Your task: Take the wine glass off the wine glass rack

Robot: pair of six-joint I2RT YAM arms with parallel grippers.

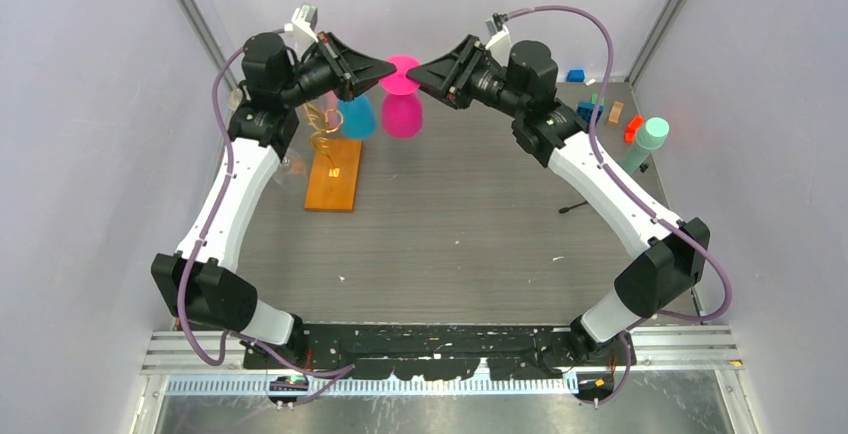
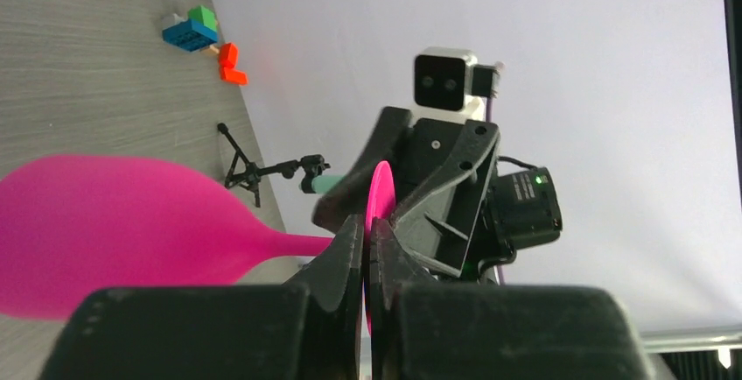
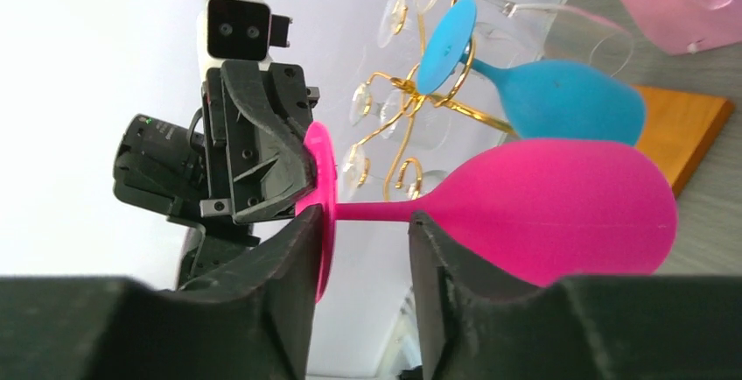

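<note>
The wine glass rack (image 1: 335, 176) stands at ten o'clock. At twelve, off it and up in the air, is the pink wine glass (image 1: 403, 104). The left gripper (image 1: 383, 72) pinches its foot tight. The right gripper (image 3: 365, 227) has its jaws apart around the foot's edge. That one thin pinch might slip, and the glass would fall.

Top cam looks down from above the near edge over the whole table (image 1: 450, 244). Wrist cams face each other close-up. All three share the pink wine glass (image 2: 131, 222).
</note>
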